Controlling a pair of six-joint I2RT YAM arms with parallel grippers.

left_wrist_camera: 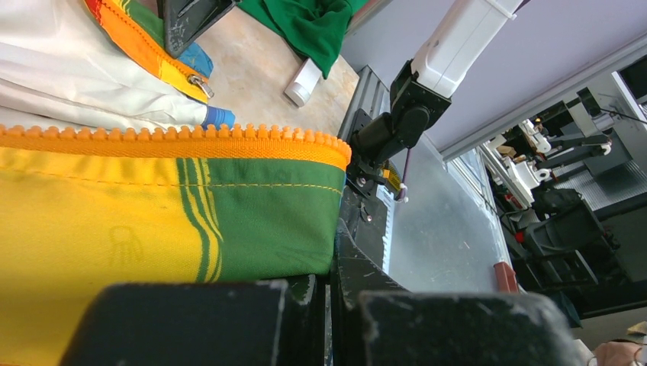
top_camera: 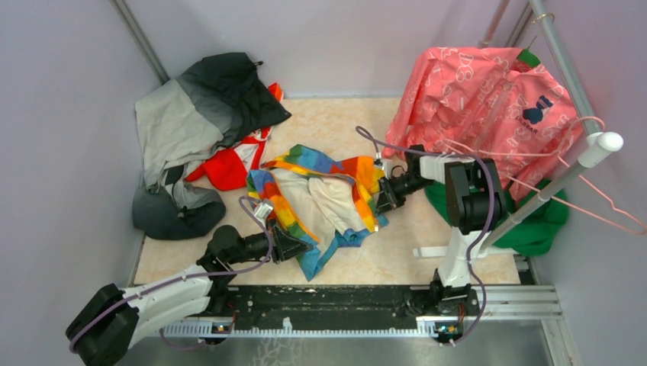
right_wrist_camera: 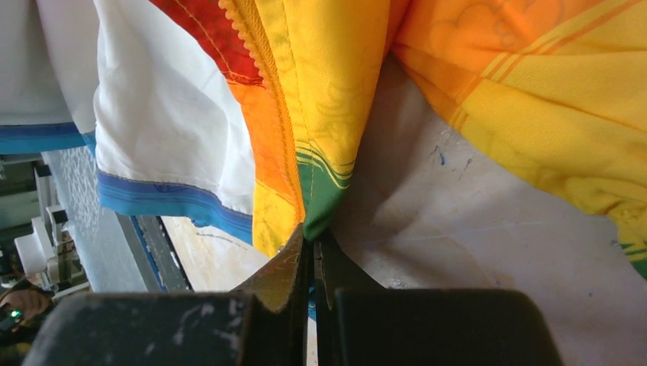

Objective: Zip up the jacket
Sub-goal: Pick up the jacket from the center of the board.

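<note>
The rainbow-striped jacket (top_camera: 320,194) lies open in the middle of the table, pale lining up. My left gripper (top_camera: 300,245) is shut on the jacket's near-left front edge; the left wrist view shows green and yellow cloth (left_wrist_camera: 191,221) pinched between the jaws, the orange zipper teeth (left_wrist_camera: 175,137) running along its edge. My right gripper (top_camera: 381,200) is shut on the jacket's right front edge; the right wrist view shows a green and yellow fold (right_wrist_camera: 317,206) clamped between the jaws. A metal zipper slider (left_wrist_camera: 201,85) sits on the other orange edge in the left wrist view.
A grey-and-black jacket (top_camera: 191,130) is heaped at the back left with a red garment (top_camera: 229,164) beside it. A pink patterned garment (top_camera: 481,99) hangs on a rack (top_camera: 587,145) at the right over green cloth (top_camera: 542,221). The metal rail (top_camera: 343,305) runs along the near edge.
</note>
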